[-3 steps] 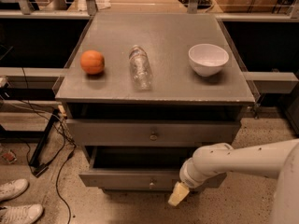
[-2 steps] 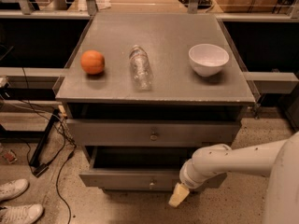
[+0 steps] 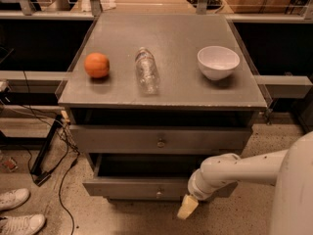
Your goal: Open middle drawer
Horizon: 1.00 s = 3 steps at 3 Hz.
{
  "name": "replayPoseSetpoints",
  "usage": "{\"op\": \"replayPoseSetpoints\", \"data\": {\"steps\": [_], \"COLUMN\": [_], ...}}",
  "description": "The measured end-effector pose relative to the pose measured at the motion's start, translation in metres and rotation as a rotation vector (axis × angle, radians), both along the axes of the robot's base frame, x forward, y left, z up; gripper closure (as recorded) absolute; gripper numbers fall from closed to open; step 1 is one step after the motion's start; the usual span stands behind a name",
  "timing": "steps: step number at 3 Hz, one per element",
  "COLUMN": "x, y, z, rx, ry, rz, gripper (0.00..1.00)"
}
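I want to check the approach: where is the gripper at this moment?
In the camera view, the gripper is low and right of centre, just below the front of the middle drawer and to the right of its knob.

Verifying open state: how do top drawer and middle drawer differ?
The middle drawer juts forward past the top drawer, dark inside showing. The top drawer's front looks taller and wider than middle drawer's. The gripper sits at middle drawer's front, right of its knob; none near top drawer. Both: grey flat fronts, small centre knob.
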State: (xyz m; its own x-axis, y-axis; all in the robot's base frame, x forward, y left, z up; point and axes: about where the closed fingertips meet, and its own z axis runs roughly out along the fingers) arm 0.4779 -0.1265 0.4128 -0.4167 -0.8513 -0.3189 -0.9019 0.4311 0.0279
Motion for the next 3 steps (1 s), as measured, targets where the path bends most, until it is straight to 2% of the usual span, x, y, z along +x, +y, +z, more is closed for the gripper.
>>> {"op": "replayPoseSetpoints", "data": {"steps": [1,2,3], "x": [-0.0218,-0.0311,-0.0295], "y": [-0.0097,-0.014,-0.014], "z": [-0.0048,0.001,0.0025], "rx": [0.0,0.001,0.001], "ry": [0.033,0.049,0.049], "rz": [-0.002,-0.005,-0.005], "gripper": [0.0,0.0,0.0]}}
